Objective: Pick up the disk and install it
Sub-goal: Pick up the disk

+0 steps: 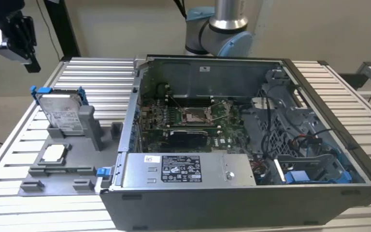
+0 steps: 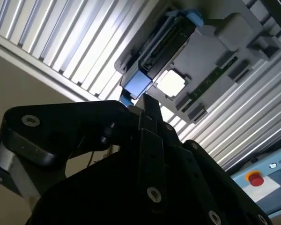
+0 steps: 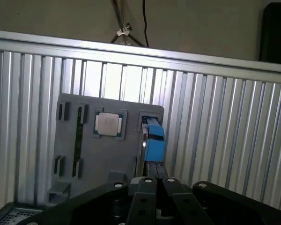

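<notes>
Your disk [image 1: 62, 112] is standing on edge in a slot at the back of the grey holder tray [image 1: 76, 166]. Its labelled face is leaning slightly, and its blue bracket is framing the upper edge, which is rising clear of the slot walls. Just in front of it, the small square chip [image 1: 54, 152] is lying flat in its own pocket. The tray is resting on the slatted aluminium table [image 1: 102, 79], with the open computer case [image 1: 289, 65] sitting just beside it on the exterior view's right, so you are getting open room above the disk and toward the exterior view's left. Your gripper [image 1: 11, 38] is hanging high over that side, well apart from the disk. In both wrist views its fingers [image 3: 145, 192] are pressing together with nothing between them, lining up with the disk's blue-capped end.
</notes>
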`<state>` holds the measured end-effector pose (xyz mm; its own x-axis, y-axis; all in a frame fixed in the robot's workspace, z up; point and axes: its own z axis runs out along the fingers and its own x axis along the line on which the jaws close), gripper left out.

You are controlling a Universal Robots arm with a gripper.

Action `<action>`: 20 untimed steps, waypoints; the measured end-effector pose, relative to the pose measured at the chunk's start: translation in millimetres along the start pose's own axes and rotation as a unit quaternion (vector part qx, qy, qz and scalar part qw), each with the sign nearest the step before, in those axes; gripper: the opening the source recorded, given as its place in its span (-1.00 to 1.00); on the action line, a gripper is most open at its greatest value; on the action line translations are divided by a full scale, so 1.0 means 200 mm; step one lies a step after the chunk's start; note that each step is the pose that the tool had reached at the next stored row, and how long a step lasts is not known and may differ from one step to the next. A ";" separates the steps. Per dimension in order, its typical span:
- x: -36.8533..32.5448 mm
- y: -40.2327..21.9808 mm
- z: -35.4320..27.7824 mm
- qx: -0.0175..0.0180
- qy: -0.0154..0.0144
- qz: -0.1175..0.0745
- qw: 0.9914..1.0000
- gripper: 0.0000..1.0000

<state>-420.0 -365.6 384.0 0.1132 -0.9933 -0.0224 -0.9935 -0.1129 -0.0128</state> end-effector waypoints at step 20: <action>0.000 0.005 0.008 -0.014 -0.001 0.037 0.999 -1.00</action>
<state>-421.0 -365.8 382.4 0.0398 -0.9989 -0.0232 -0.9990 -0.0402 0.0177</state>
